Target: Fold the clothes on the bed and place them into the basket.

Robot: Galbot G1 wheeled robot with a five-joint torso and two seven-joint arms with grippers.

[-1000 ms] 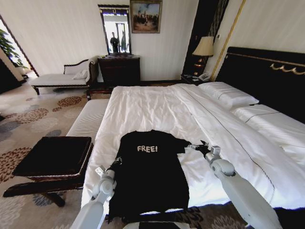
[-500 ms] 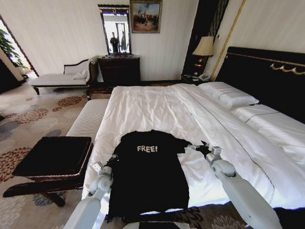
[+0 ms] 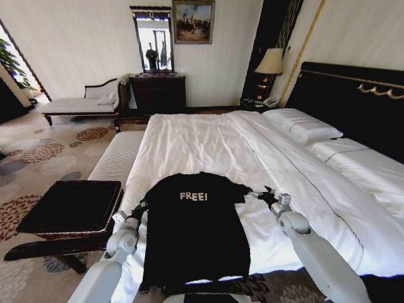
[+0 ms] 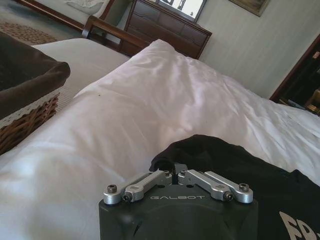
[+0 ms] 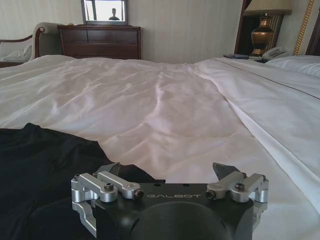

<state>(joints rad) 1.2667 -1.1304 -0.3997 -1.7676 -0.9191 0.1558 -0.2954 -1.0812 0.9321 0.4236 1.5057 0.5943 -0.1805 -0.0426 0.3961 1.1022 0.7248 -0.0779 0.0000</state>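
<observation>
T-shirt (image 3: 192, 230) on bed (image 3: 208, 142) foot, basket (image 3: 71, 207) to its left

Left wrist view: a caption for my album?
Left gripper pinches the black T-shirt's sleeve on the white bed, basket alongside.

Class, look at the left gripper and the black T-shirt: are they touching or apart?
Touching. In the left wrist view the left gripper has its fingertips closed together on the sleeve edge of the black T-shirt, the cloth bunched up between them.

Dark dresser (image 3: 158, 93), mirror (image 3: 153, 40), unlit lamp (image 3: 270, 62), patterned carpet (image 3: 38, 158).
</observation>
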